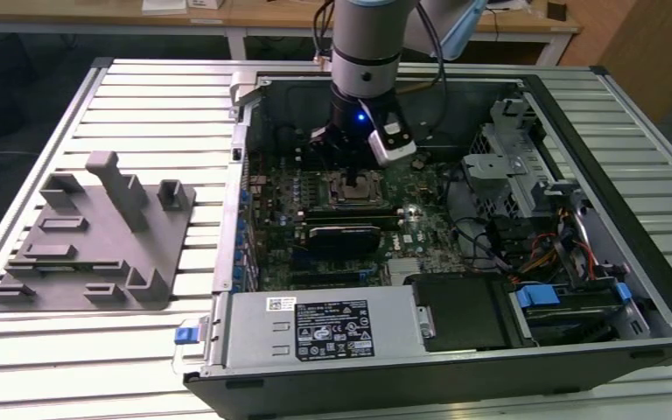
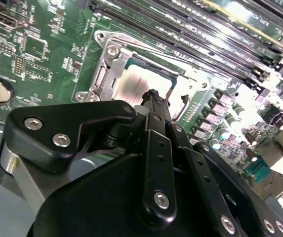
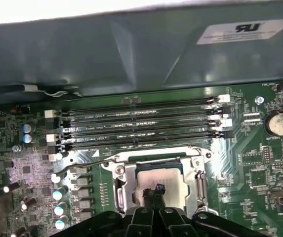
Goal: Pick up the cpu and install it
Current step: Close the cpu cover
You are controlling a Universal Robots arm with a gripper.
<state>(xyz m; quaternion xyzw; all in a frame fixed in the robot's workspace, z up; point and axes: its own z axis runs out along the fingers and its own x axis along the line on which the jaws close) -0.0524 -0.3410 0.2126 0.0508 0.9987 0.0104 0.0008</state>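
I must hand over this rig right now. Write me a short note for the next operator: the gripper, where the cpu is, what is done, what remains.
Gripper: down inside the open computer case, its tip right at the cpu's top. The fingers are shut.
Cpu: it lies flat inside the metal socket frame on the green motherboard, beside the memory slots. In the second wrist view its silvery top shows just beyond the tip.
Done: the cpu has been carried to the socket and appears seated.
Left: nothing to release, the gripper does not hold the cpu. The grey fixture stands outside the case.
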